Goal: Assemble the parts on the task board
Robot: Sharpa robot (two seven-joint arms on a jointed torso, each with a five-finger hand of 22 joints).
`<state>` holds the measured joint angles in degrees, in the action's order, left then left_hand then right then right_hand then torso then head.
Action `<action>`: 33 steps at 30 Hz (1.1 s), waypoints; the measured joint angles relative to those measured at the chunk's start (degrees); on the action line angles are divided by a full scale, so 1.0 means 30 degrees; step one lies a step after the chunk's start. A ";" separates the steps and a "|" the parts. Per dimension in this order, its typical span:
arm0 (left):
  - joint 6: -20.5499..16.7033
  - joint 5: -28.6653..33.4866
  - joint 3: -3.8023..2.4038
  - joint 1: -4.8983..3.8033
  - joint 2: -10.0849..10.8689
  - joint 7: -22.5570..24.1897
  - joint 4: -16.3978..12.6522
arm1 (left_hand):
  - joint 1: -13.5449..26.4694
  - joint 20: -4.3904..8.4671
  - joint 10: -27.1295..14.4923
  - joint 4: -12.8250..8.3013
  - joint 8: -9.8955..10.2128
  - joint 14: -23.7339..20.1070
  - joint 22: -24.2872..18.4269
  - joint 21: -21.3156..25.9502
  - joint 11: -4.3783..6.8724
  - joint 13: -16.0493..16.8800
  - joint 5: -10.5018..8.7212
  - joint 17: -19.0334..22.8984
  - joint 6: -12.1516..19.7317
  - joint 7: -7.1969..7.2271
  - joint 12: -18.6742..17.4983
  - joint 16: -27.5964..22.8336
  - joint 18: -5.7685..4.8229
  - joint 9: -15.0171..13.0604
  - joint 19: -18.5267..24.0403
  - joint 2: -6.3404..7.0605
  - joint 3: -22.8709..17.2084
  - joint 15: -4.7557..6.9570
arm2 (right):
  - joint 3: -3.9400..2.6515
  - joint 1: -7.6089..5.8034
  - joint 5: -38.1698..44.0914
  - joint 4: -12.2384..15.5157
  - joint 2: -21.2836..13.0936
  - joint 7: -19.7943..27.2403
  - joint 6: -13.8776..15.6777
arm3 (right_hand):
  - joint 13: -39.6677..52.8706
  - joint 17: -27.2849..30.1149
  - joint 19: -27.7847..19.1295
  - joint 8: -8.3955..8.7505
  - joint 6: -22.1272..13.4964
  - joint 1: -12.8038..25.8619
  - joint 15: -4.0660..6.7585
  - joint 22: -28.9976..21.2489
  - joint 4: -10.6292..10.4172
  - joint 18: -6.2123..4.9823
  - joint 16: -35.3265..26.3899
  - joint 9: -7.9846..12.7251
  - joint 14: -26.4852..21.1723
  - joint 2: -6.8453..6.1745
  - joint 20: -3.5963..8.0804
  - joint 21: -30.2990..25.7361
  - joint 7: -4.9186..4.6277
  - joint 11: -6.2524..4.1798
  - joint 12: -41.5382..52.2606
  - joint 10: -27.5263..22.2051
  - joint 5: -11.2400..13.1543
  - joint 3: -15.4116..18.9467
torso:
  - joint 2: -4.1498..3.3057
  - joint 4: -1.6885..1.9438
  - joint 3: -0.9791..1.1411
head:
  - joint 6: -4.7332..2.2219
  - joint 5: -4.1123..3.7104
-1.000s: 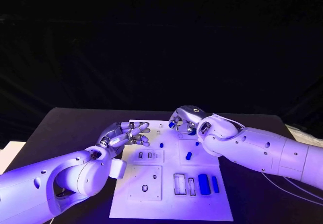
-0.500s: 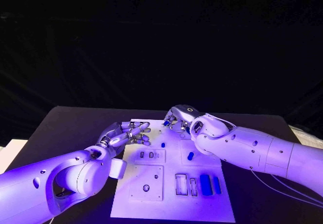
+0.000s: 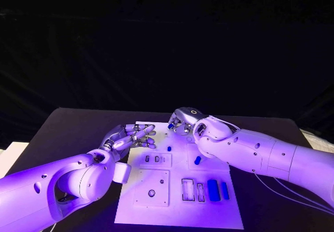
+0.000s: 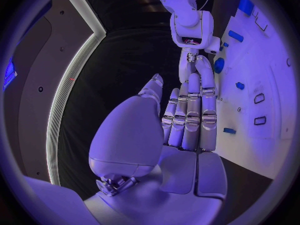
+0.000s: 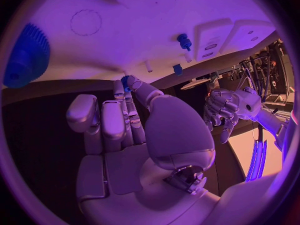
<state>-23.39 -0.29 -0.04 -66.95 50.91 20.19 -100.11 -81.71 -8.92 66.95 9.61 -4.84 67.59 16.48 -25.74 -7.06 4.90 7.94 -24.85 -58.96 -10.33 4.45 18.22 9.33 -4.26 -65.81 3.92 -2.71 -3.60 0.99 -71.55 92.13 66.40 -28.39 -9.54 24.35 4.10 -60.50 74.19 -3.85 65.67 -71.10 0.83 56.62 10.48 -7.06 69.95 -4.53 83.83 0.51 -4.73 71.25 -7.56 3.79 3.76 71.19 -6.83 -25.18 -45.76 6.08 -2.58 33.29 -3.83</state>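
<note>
The white task board (image 3: pixel 157 212) lies in the middle of the table. My right hand (image 3: pixel 182 121) hovers at the board's far edge and pinches a small blue part (image 5: pixel 127 80) between thumb and a fingertip. My left hand (image 3: pixel 132 137) floats over the board's far left corner with its fingers stretched out and nothing in them; the left wrist view shows that hand (image 4: pixel 187 115) the same way. A small blue peg (image 3: pixel 169 149) and an oblong blue piece (image 3: pixel 198 160) sit mid-board. Two longer blue blocks (image 3: pixel 213 190) lie near the right edge.
Empty rectangular slots (image 3: pixel 187 189) lie beside the blue blocks, and smaller sockets (image 3: pixel 152 158) sit on the board's left half. A blue gear (image 5: pixel 28 55) lies on the board by its far edge. Black table (image 3: pixel 76 130) surrounds the board.
My right hand has shifted left and a little farther away along the board's far edge, still pinching the blue part. The left hand has barely moved.
</note>
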 measured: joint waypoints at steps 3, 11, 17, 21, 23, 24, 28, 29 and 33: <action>0.0001 0.0003 0.0000 -0.0002 -0.0011 -0.0005 0.0020 | 0.0000 0.0000 0.0000 0.0001 0.0000 0.0000 0.0000 0.0000 0.0000 0.0007 0.0000 -0.0006 0.0000 0.0000 0.0000 -0.0021 -0.0002 0.0000 0.0000 0.0000 0.0000 0.0000 | -0.0002 -0.0007 0.0008 -0.0105 0.0149 -0.0134 0.0001 | 0.0002 0.0001 -0.0001 0.0003 -0.0040 0.0064 0.0000 0.0000 -0.0003 0.0001 0.0000 0.0000 0.0000 -0.0065 0.0000 0.0000 0.0018 0.0029 0.0000 -0.0029 0.0002 -0.0002 | -0.0004 0.0011 0.0004 | -0.0018 0.0005; 0.0005 0.0009 0.0004 -0.0007 -0.0025 -0.0024 0.0025 | 0.0000 -0.0044 0.0000 0.0001 0.0000 0.0001 -0.0002 0.0000 0.0000 0.0015 0.0001 -0.0004 0.0000 0.0000 0.0000 -0.0022 -0.0001 0.0000 0.0044 0.0001 0.0000 0.0000 | 0.0009 0.0001 0.0027 -0.0384 0.0426 -0.0354 -0.0079 | -0.0052 0.0155 -0.0093 0.0006 -0.0096 0.0232 -0.0001 -0.0070 -0.0151 -0.0001 -0.0001 -0.0113 0.0001 -0.0234 -0.0093 0.0000 -0.0031 0.0130 0.0000 -0.0278 0.0034 -0.0149 | -0.0031 0.0009 0.0004 | -0.0038 0.0031; 0.0009 0.0013 0.0004 -0.0012 -0.0037 -0.0070 0.0029 | 0.0000 -0.0068 0.0000 0.0001 0.0000 0.0001 -0.0002 0.0000 0.0000 0.0014 0.0001 -0.0002 0.0000 0.0000 0.0000 -0.0021 0.0001 0.0000 0.0068 0.0001 -0.0001 0.0000 | 0.0008 -0.0016 0.0027 -0.0454 0.0501 -0.0422 -0.0281 | -0.0124 0.0536 -0.0446 0.0006 -0.0835 0.0544 -0.0187 -0.0490 -0.0420 -0.0001 -0.0121 -0.0032 0.0039 -0.0724 -0.0360 -0.0107 -0.0396 0.0397 0.0000 -0.1233 0.0019 -0.0138 | -0.0042 0.0002 0.0004 | -0.0013 0.0068; 0.0010 0.0015 0.0003 -0.0019 -0.0035 -0.0095 0.0030 | 0.0000 -0.0068 0.0000 0.0001 0.0000 0.0001 -0.0002 0.0000 0.0000 0.0013 0.0001 -0.0002 0.0001 0.0000 0.0000 -0.0021 -0.0002 0.0000 0.0068 0.0001 -0.0001 0.0000 | 0.0017 -0.0016 0.0023 -0.0499 0.0494 -0.0492 -0.0345 | -0.0161 0.1000 -0.1171 0.0111 -0.2764 0.0589 -0.0565 -0.1468 -0.0685 -0.0001 -0.0467 0.0273 0.0077 -0.1431 -0.0613 -0.0740 -0.0772 0.0764 0.0000 -0.2569 0.0015 0.0076 | -0.0051 0.0000 0.0004 | 0.0000 0.0093; 0.0010 0.0016 0.0003 -0.0023 -0.0023 -0.0106 0.0030 | 0.0000 -0.0068 0.0000 0.0002 0.0000 -0.0065 -0.0003 0.0077 0.0000 0.0012 0.0001 -0.0005 0.0001 0.0000 0.0000 -0.0021 -0.0002 0.0000 0.0068 0.0001 -0.0001 -0.0065 | 0.0023 -0.0017 0.0013 -0.0478 0.0439 -0.0506 -0.0294 | -0.0161 0.1232 -0.1308 0.0110 -0.3546 0.0438 -0.0689 -0.1740 -0.0698 -0.0001 -0.0523 0.0273 0.0065 -0.1719 -0.0749 -0.0887 -0.0954 0.0986 0.0001 -0.2972 0.0015 0.0406 | -0.0057 -0.0005 0.0007 | 0.0002 0.0104; 0.0010 0.0016 0.0003 -0.0024 -0.0017 -0.0110 0.0030 | 0.0000 -0.0068 0.0000 0.0001 -0.0001 -0.0066 -0.0003 0.0079 0.0000 0.0012 0.0001 -0.0016 0.0001 0.0000 0.0000 -0.0021 -0.0002 0.0000 0.0068 0.0001 -0.0001 -0.0066 | 0.0023 -0.0019 0.0006 -0.0440 0.0391 -0.0507 -0.0249 | -0.0162 0.1288 -0.1308 0.0110 -0.3669 0.0396 -0.0689 -0.1774 -0.0704 -0.0002 -0.0523 0.0273 0.0065 -0.1760 -0.0749 -0.0887 -0.1006 0.1010 0.0001 -0.3080 0.0015 0.0467 | -0.0059 -0.0011 0.0009 | -0.0004 0.0108; 0.0009 0.0017 0.0002 -0.0033 -0.0007 -0.0123 0.0057 | -0.0001 -0.0068 0.0000 0.0001 -0.0001 -0.0066 -0.0004 0.0079 0.0000 0.0011 0.0001 -0.0019 0.0000 0.0001 0.0000 -0.0021 -0.0001 -0.0001 0.0068 0.0001 -0.0001 -0.0067 | 0.0023 -0.0035 -0.0046 0.0196 -0.0182 -0.0508 0.0089 | -0.0146 0.1367 -0.1307 0.0110 -0.3713 0.0315 -0.0689 -0.1661 -0.0733 -0.0001 -0.0614 0.0230 0.0065 -0.1842 -0.0749 -0.0888 -0.1049 0.1016 0.0001 -0.3135 0.0012 0.0602 | -0.0064 -0.0018 0.0020 | -0.0064 0.0112; 0.0009 0.0017 -0.0001 -0.0035 -0.0008 -0.0127 0.0068 | -0.0001 -0.0068 0.0000 0.0001 -0.0001 -0.0066 -0.0004 0.0079 0.0000 0.0011 0.0001 -0.0019 0.0000 0.0000 0.0000 -0.0020 -0.0002 0.0000 0.0068 0.0001 -0.0001 -0.0066 | 0.0022 -0.0045 -0.0068 0.0486 -0.0444 -0.0506 0.0178 | -0.0128 0.1352 -0.1307 0.0107 -0.3696 0.0315 -0.0689 -0.1548 -0.0755 -0.0001 -0.0629 0.0199 0.0065 -0.1841 -0.0749 -0.0859 -0.1036 0.1017 0.0005 -0.3135 -0.0091 0.0624 | -0.0064 -0.0016 0.0020 | -0.0077 0.0082; 0.0010 0.0018 -0.0001 -0.0039 0.0007 -0.0142 0.0085 | -0.0104 -0.0068 0.0000 -0.0075 -0.0001 -0.0066 -0.0005 0.0079 0.0000 0.0010 0.0001 -0.0047 0.0001 0.0000 0.0000 -0.0020 -0.0003 0.0000 0.0068 -0.0102 -0.0077 -0.0066 | -0.0076 -0.0220 -0.0318 0.2119 -0.2043 -0.0489 0.0495 | -0.0004 0.0564 -0.0695 -0.0114 -0.2837 0.0212 -0.0688 -0.0466 -0.0821 -0.0003 0.0026 0.0042 0.0065 -0.1738 -0.0709 -0.0087 -0.0889 0.0816 0.0565 -0.2249 -0.0648 0.0672 | -0.0064 -0.0029 0.0031 | -0.0115 0.0029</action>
<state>-23.37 -0.24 -0.05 -67.07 50.93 19.77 -99.86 -82.02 -9.12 66.95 9.39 -4.85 67.39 16.46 -25.50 -7.06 4.93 7.94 -24.99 -58.96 -10.33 4.45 18.16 9.33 -4.26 -65.61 3.61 -2.94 -3.80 0.76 -72.21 91.17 72.76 -34.52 -11.00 25.83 4.09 -58.81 72.11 -4.19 57.16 -70.47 -1.23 55.22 8.02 -7.07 70.03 -4.40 84.02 -4.70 -6.85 70.99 -10.23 6.23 5.45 64.45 -8.78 -23.17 -45.95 5.99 -2.49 32.94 -3.75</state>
